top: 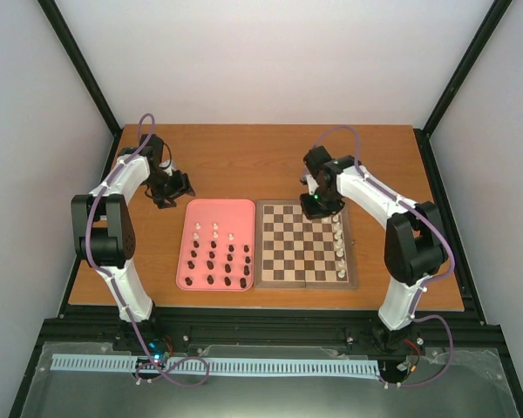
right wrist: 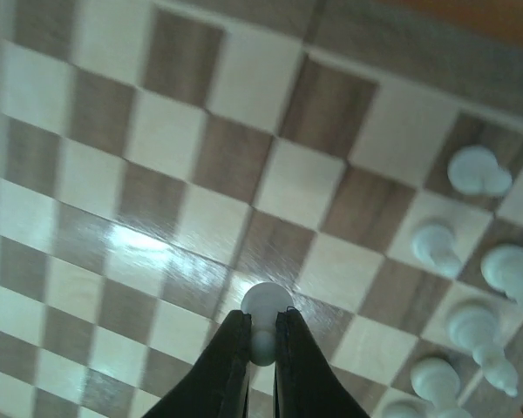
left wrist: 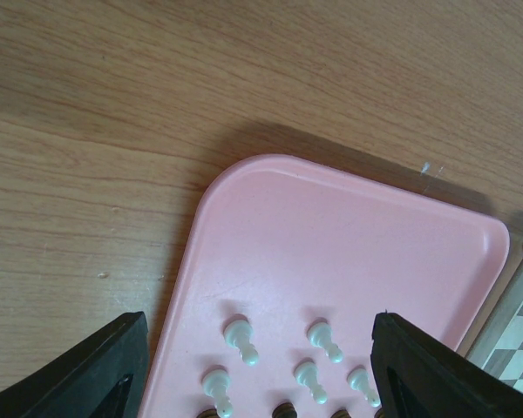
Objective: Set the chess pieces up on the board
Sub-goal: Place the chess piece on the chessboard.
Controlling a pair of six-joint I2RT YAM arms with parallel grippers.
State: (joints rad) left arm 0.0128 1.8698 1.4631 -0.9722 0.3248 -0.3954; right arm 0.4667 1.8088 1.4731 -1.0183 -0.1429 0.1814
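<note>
White pawn [right wrist: 266, 301]: small, light, rigid, smooth and rounded, so probably quick to slip or topple; best gripped at the neck below the head. Right gripper [right wrist: 263, 329] clamped on it there, over the far part of the board [top: 288, 246]. Nearest obstacle: white pieces [top: 339, 245] lined along the board's right edge. Left gripper [left wrist: 261, 353] apart, empty, above the far left corner of the pink tray [left wrist: 349, 218]; other pieces [top: 220, 258] stand in it, on the bench [top: 244, 161]

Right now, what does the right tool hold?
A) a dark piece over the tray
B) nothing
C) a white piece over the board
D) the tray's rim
C: the right wrist view shows the right tool shut on a white piece over the board.
</note>
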